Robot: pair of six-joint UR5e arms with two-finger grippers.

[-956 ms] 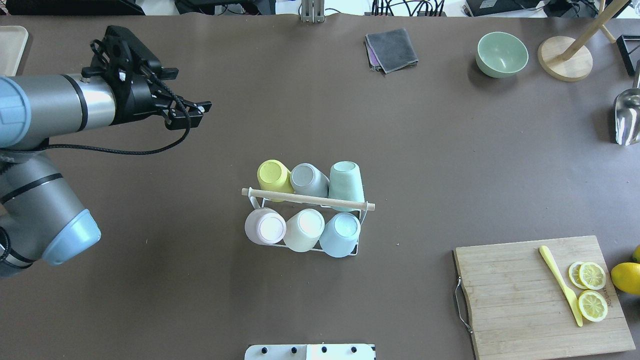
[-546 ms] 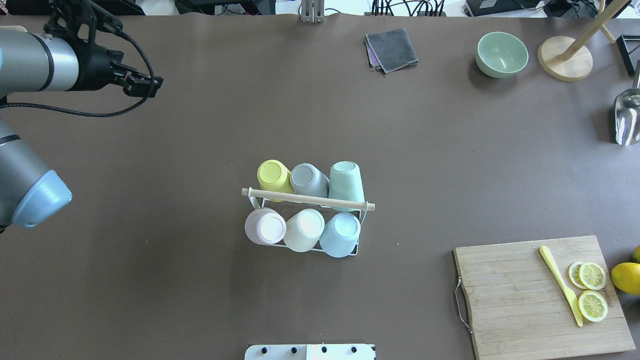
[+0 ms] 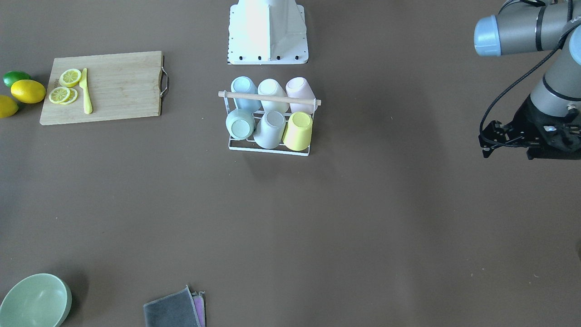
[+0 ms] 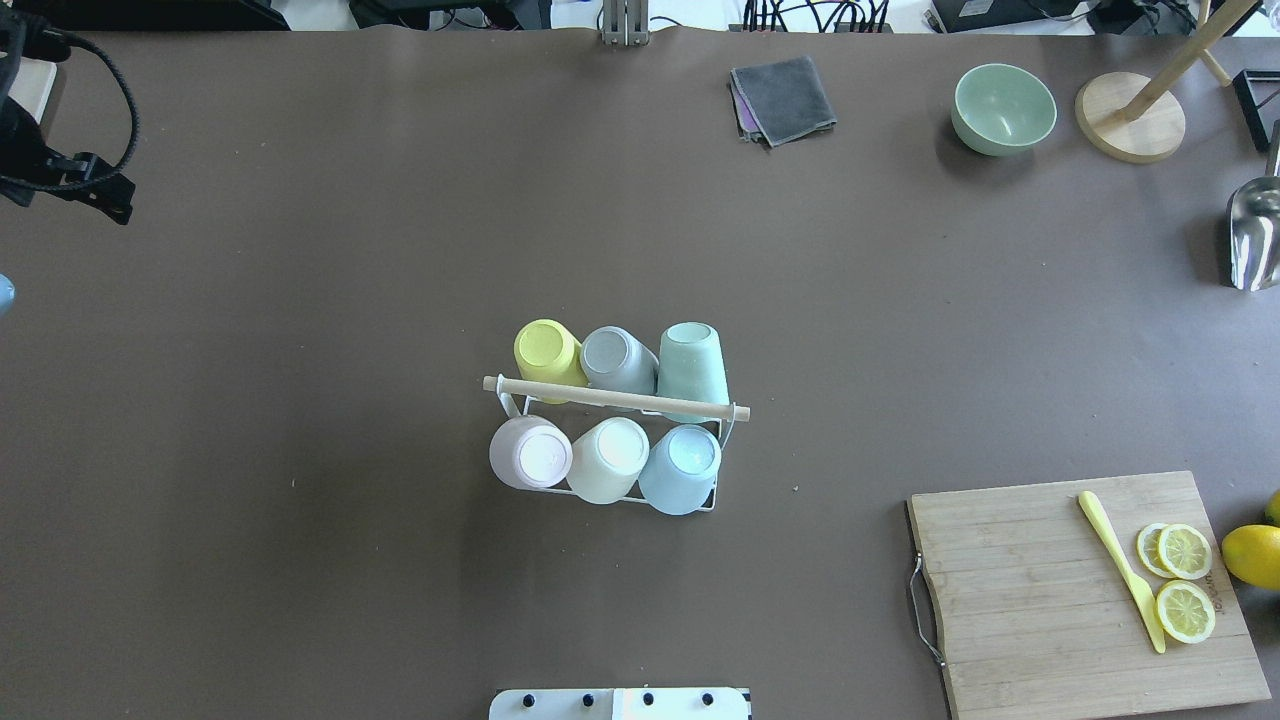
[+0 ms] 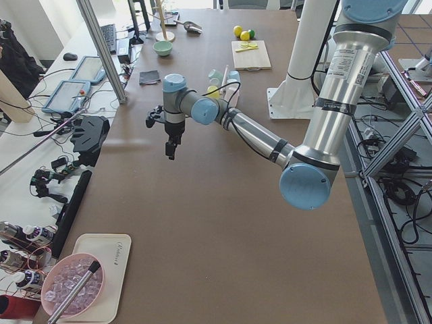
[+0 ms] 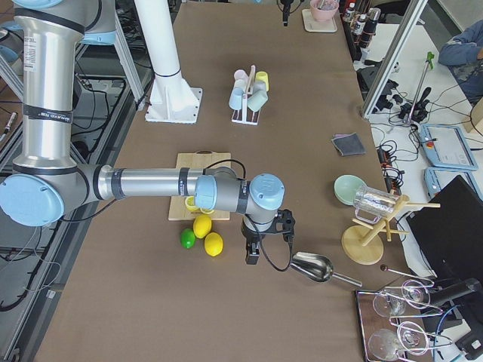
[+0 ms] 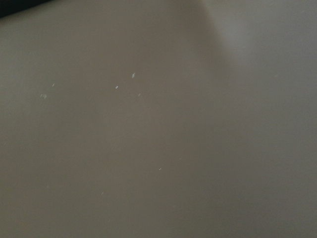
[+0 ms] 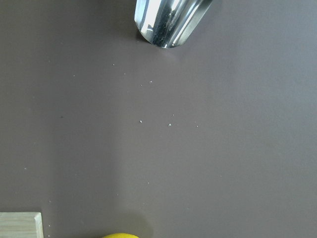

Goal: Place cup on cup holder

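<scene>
The cup holder (image 4: 615, 398), a white wire rack with a wooden rod handle, stands mid-table. It carries six upturned cups: yellow (image 4: 545, 350), grey (image 4: 617, 358) and green (image 4: 690, 365) in the far row, pink (image 4: 530, 452), cream (image 4: 610, 458) and blue (image 4: 682, 465) in the near row. It also shows in the front view (image 3: 270, 97). My left gripper (image 4: 105, 195) hangs far left of the rack, pointing down, empty, its fingers looking apart; it also shows in the front view (image 3: 484, 145). My right gripper (image 6: 252, 256) shows only in the exterior right view, beside a metal scoop; it is empty, but I cannot tell whether it is open or closed.
A cutting board (image 4: 1040, 590) with a yellow knife and lemon slices lies front right, lemons (image 4: 1252, 556) beside it. A green bowl (image 4: 1003, 108), a folded grey cloth (image 4: 783, 98), a wooden stand (image 4: 1130, 115) and the scoop (image 4: 1253, 235) sit at the far right.
My left arm has swung back to the left, away from the rack, until only its gripper shows at the overhead view's left edge. The rack and cups have not moved.
</scene>
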